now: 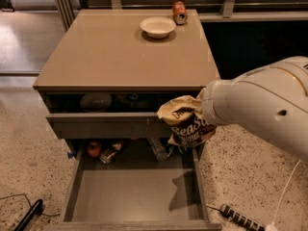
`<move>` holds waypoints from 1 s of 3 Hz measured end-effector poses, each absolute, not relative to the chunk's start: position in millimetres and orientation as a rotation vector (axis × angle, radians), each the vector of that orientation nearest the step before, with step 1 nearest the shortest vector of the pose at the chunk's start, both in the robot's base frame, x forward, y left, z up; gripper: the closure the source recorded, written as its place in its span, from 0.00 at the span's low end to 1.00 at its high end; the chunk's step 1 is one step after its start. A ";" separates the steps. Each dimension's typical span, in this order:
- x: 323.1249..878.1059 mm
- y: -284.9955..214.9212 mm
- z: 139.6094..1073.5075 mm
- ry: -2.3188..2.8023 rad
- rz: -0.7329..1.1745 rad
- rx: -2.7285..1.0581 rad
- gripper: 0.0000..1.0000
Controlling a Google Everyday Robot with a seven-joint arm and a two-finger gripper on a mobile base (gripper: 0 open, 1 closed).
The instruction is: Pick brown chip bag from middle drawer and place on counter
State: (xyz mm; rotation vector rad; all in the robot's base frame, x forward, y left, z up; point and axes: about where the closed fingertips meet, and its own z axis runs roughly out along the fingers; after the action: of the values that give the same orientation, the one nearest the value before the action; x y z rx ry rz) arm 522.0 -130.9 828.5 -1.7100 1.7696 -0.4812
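The brown chip bag, dark brown with a cream-yellow top and white "Sea Salt" lettering, hangs in the air at the right of the cabinet, in front of the upper drawer's right end. My gripper is shut on the bag's right side, with its fingers hidden behind the big white arm that comes in from the right. The middle drawer is pulled open below the bag, and its grey floor is bare in front. The tan counter lies above and behind the bag.
A white bowl and a small orange can stand at the counter's far edge. The upper drawer is slightly open. A red round thing, a packet and a bottle lie at the middle drawer's back. A power strip lies on the floor.
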 end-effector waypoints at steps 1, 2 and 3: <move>523.8 -142.5 864.9 1.753 -0.547 -1.663 1.00; 525.1 -149.9 890.1 1.744 -0.592 -1.636 1.00; 527.7 -154.5 909.2 1.739 -0.618 -1.620 1.00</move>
State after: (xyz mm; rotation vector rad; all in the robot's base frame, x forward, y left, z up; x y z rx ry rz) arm 527.7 -154.5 909.2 -1.6197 1.7386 -0.6180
